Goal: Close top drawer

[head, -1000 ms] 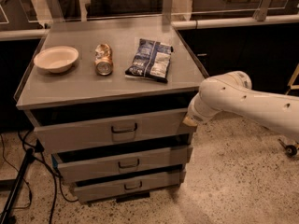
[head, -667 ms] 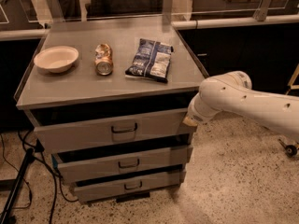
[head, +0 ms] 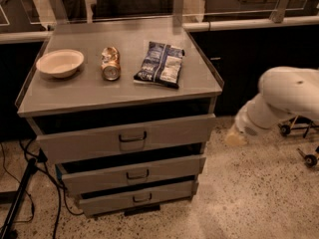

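Although the claw [head: 235, 138] hangs near the right end of the top drawer [head: 89, 144], not touching it, that drawer stands pulled out beneath the surface [head: 79, 91], a dark gap above its front. Claw opening: cannot tell. Judged status: closing not done; full push remains.

floor [head: 239, 198]: speckled, pale | back: dark counter [head: 259, 59] | gripper [head: 234, 139]: right, over floor

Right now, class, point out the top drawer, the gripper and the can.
top drawer [head: 132, 138]: camera view, its centre handle.
gripper [head: 234, 139]: camera view, pale tip, right of the top drawer.
can [head: 110, 63]: camera view, its crushed side.
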Controlling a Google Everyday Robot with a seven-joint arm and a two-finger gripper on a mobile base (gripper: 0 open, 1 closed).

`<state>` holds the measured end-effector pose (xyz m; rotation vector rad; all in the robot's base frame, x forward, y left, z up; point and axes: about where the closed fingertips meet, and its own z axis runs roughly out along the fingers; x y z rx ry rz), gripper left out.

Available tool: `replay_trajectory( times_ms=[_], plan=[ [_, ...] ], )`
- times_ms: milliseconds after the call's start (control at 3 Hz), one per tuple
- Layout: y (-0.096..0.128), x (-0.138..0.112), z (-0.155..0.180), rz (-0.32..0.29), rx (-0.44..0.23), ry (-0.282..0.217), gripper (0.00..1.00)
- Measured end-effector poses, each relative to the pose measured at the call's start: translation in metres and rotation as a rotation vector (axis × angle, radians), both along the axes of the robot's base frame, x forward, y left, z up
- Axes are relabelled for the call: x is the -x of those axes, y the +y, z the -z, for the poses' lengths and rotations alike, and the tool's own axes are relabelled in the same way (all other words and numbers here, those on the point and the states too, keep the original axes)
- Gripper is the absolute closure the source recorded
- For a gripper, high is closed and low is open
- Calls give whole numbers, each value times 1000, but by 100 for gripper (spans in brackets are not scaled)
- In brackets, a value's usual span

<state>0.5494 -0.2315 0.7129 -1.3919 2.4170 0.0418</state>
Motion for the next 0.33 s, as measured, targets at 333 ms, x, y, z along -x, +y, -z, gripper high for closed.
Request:
replay_trajectory(
  times_ms=[333],
  plan=[
    [-1,21,4,-13,8,76,81]
  ],
)
